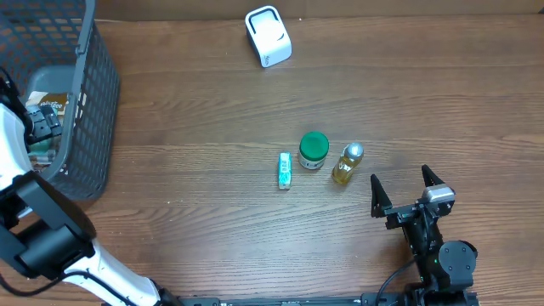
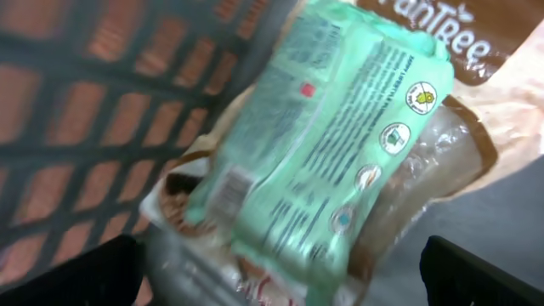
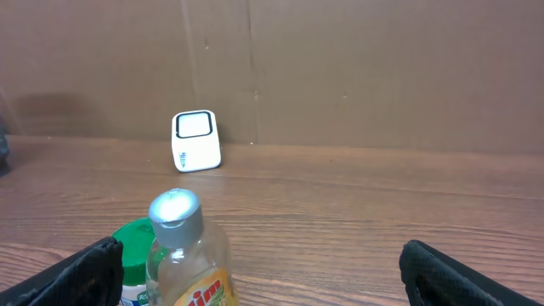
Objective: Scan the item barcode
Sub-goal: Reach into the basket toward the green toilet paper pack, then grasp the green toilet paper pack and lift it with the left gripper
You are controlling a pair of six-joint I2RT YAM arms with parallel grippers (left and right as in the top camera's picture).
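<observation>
Standing wide open, the right gripper (image 1: 400, 176) has the upright bottle (image 1: 346, 164) just ahead and slightly left of it, far nearer than the left gripper (image 2: 280, 280), spread wide over a packet (image 2: 323, 144) in the basket (image 1: 85, 102).

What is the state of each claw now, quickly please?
Left claw: open, holding nothing; a green pack lies before it.
Right claw: open, holding nothing.

White-and-black left arm (image 1: 10, 149), black 2-finger right claw (image 1: 399, 174)
</observation>
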